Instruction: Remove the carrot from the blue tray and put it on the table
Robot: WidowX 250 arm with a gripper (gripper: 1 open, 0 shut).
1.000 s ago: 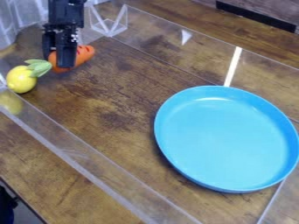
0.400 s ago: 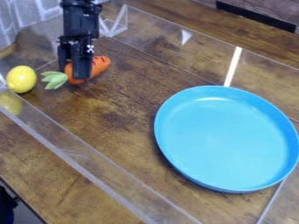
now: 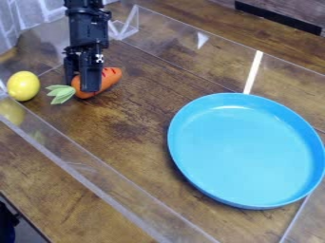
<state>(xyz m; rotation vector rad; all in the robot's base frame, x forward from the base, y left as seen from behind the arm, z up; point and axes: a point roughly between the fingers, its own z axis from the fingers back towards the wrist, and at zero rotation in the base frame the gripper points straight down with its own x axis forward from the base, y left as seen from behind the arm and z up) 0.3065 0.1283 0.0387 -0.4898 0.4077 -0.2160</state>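
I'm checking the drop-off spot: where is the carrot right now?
In the camera view, the carrot is at the upper left, on the table, at the end effector, just right of the yellow ball.

The ball [image 3: 23, 85] lies left of the carrot [image 3: 98, 84] (tray [image 3: 245, 149] rightward).

The carrot [image 3: 106, 80] was orange with green leaves [image 3: 60, 94]. The ball [image 3: 23, 85] was yellow. The tray [image 3: 246, 150] was bright blue, and the table [image 3: 152, 138] was brown with streaky wood lines.
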